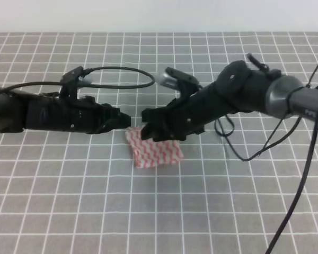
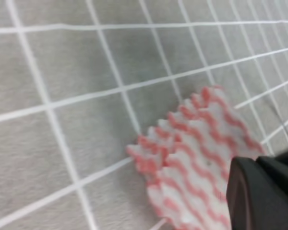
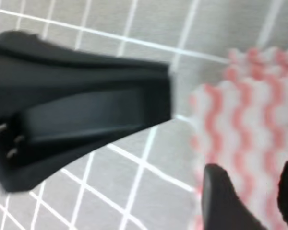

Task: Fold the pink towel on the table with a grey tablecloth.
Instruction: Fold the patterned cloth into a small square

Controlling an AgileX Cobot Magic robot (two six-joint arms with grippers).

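Note:
The pink towel (image 1: 156, 151) lies as a small folded patch of pink-and-white wavy stripes near the middle of the table with a grey tablecloth (image 1: 148, 211). My left gripper (image 1: 126, 119) hovers just off the towel's upper left corner and looks shut with nothing in it. From the other side, my right gripper (image 1: 147, 127) reaches over that same corner. In the right wrist view its fingertips (image 3: 221, 196) stand apart, with the towel (image 3: 249, 124) showing between them and the left gripper (image 3: 169, 98) close by. The left wrist view shows the towel's zigzag edge (image 2: 197, 158).
A black cable loop (image 1: 122, 76) arcs above the left arm. Loose cables (image 1: 238, 148) hang from the right arm and trail toward the front right (image 1: 297, 201). The grid cloth runs to a white wall (image 1: 159, 16) at the back.

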